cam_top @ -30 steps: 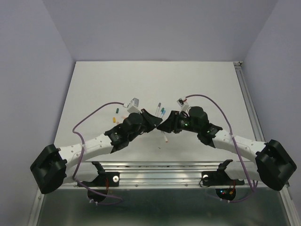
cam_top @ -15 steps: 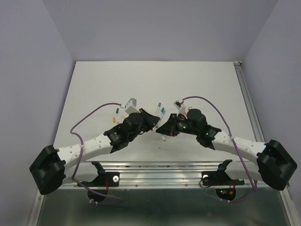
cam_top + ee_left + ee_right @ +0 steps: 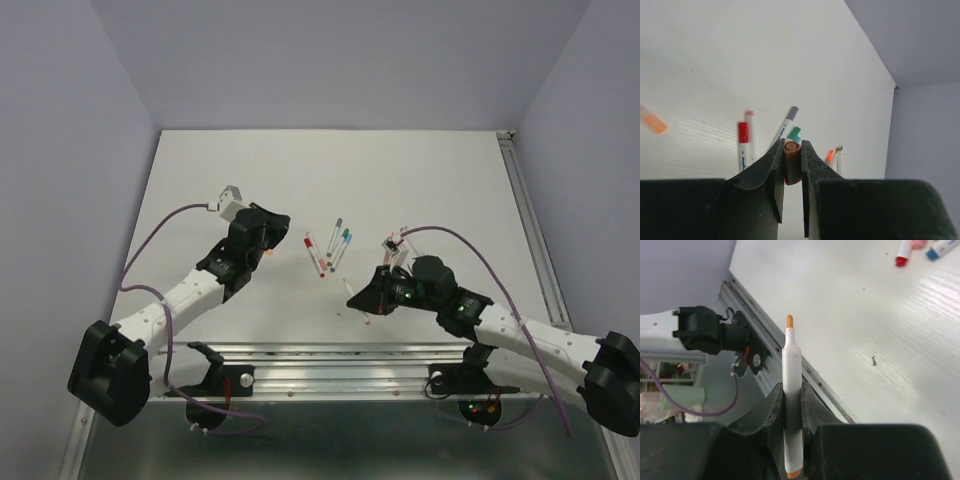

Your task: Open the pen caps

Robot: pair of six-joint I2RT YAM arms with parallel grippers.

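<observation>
The left gripper (image 3: 792, 150) has its jaws nearly together, pinching the orange cap (image 3: 792, 165). This is a short, smooth plastic cylinder seated between the black fingertips, its round end facing outward. Just beyond the fingertips, several pens lie on the white, finely grained table (image 3: 765, 60): a red-capped pen (image 3: 743, 145), a pink-ended pen (image 3: 750, 131), a grey-capped pen (image 3: 788, 120) and a teal-capped pen (image 3: 794, 133). Their barrels are slim and white.

The right gripper (image 3: 791, 390) is closed narrowly on the white barrel of the orange pen (image 3: 791, 362). The pen runs straight out past the fingertips, ending in a bare, pointed orange nib, with an orange plug at its rear end. To this gripper's left runs the table's ribbed metal rail (image 3: 771, 347). Far ahead to the right lies a red pen end (image 3: 901, 256).
</observation>
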